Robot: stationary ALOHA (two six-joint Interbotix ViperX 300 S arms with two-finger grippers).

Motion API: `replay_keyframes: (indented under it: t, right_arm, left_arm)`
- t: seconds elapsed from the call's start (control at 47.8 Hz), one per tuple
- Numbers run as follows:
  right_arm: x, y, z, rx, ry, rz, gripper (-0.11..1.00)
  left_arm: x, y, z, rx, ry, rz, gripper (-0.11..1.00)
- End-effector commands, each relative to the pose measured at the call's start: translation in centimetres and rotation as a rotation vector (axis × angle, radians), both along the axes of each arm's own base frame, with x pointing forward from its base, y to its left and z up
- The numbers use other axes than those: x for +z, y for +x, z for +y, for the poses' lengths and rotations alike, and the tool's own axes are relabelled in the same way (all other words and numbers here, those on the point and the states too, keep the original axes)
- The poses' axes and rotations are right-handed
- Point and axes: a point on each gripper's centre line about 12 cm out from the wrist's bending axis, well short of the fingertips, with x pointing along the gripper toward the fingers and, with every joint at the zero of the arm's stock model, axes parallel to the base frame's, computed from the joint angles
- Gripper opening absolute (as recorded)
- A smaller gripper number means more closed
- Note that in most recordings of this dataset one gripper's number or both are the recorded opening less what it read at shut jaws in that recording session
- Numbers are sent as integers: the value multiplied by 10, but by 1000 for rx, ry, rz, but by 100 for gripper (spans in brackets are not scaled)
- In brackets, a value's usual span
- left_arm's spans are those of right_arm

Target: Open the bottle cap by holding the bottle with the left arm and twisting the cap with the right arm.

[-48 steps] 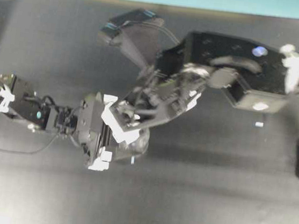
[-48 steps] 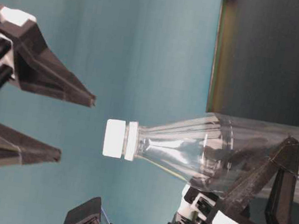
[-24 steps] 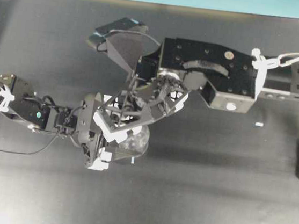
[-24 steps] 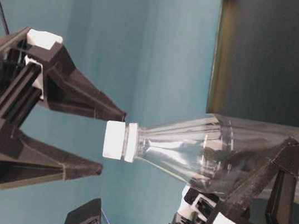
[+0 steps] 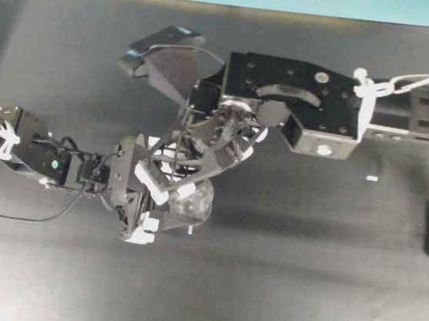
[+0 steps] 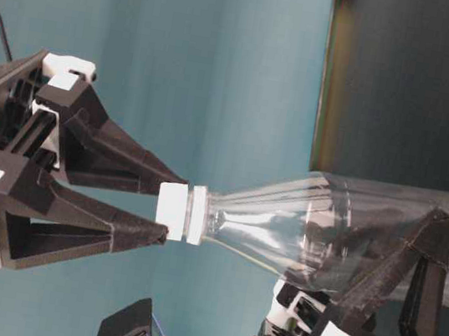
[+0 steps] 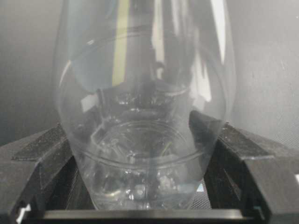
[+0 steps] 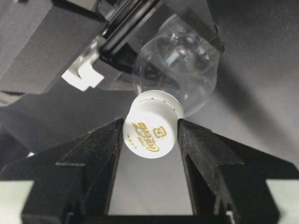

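While left gripper (image 7: 140,210) clamps the bottle (image 6: 349,237) steady near tabletop centre, right gripper (image 8: 150,133) pinches bottle cap (image 8: 150,131) for twisting.

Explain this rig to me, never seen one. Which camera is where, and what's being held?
Two black robot arms work over a dark table. One picture looks down from overhead, one sits at table level and appears rotated, and each wrist carries its own camera. The left gripper clamps the body of a clear plastic bottle. The right gripper has its fingers against both sides of the white bottle cap, ready to twist. A small white fleck lies on the table.
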Motion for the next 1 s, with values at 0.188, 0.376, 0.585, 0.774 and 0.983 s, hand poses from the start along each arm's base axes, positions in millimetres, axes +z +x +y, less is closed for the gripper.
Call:
replay_keyframes:
  t: [0.188, 0.376, 0.585, 0.774, 0.983]
  right_arm:
    - [14, 5, -14, 283, -72, -30, 37]
    - [21, 10, -13, 539, -132, -66, 37]
    - [23, 9, -13, 797, -184, -68, 37]
    - [23, 9, -8, 985, -222, -99, 37]
    - [21, 9, 3, 1141, -263, -122, 37]
  left_arm:
    - [0, 1, 0, -3, 2, 1, 80]
    - [0, 1, 0, -1, 2, 1, 80]
    - [0, 1, 1, 2, 0, 2, 80]
    - [-1, 1, 1, 3, -1, 14, 80]
    - [-1, 1, 1, 3, -2, 23, 80]
